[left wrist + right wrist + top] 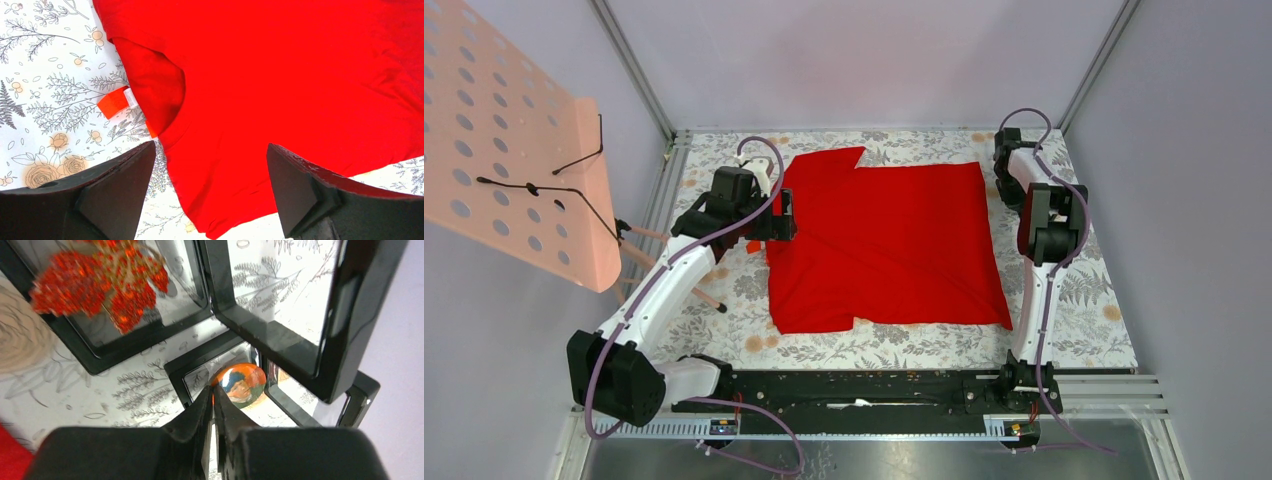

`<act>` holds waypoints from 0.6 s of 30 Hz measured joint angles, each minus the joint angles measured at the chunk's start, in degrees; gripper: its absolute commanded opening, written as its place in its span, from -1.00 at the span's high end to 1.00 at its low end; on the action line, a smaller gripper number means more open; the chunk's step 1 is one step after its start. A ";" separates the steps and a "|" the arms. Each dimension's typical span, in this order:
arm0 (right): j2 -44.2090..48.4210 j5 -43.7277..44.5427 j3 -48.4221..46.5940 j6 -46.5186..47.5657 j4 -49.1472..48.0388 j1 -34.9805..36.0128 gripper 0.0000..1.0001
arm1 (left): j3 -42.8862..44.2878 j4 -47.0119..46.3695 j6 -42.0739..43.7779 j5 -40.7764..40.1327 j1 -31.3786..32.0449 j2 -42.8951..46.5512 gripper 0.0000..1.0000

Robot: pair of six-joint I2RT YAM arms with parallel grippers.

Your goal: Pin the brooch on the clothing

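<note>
The left gripper [210,150] hangs with its two black fingers spread wide and nothing between them. Directly beneath it lies the clothing, a bright red short-sleeved fabric shirt [300,75], flat on the floral-printed table cover [45,75]. The neck opening sits just left of the fingers' gap, and a small orange-and-white neck label [116,102] pokes out further left. Well off to the shirt's right, the right gripper [213,392] has its fingers pressed together, their tips against the left rim of a round orange brooch with a painted figure in a blue cap [242,382]. I cannot tell whether they actually nip its edge. The likely trouble is there: a hold on so thin a rim could slip and drop the brooch on lifting, or drag its holder along. The pin side is also hidden, so its orientation for piercing the cloth is unknown. The round brooch sits in a small black-framed display case [176,380] just ahead of the fingertips. Up and to the left, a second black-framed clear case [150,345] holds a glittery red leaf-shaped brooch [95,285]. Up and to the right, a third black frame [265,342] shows nothing inside.
</note>
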State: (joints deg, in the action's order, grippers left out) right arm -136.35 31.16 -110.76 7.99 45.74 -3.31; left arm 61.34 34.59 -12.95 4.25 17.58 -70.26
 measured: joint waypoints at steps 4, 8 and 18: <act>3.39 1.60 7.15 2.14 -4.68 0.04 0.82 | 0.00 -0.02 0.00 0.02 0.00 0.15 -0.79; 5.33 1.25 9.86 2.84 -6.64 0.07 0.82 | 0.00 -0.02 0.00 0.04 0.00 0.15 -0.79; 6.05 -6.27 8.87 2.34 -5.81 0.07 0.82 | -0.09 -0.02 0.00 0.04 0.00 0.59 -0.79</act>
State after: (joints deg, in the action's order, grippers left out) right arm -130.30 24.88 -101.89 10.33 39.92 -3.25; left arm 61.25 34.57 -12.95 4.29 17.58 -69.67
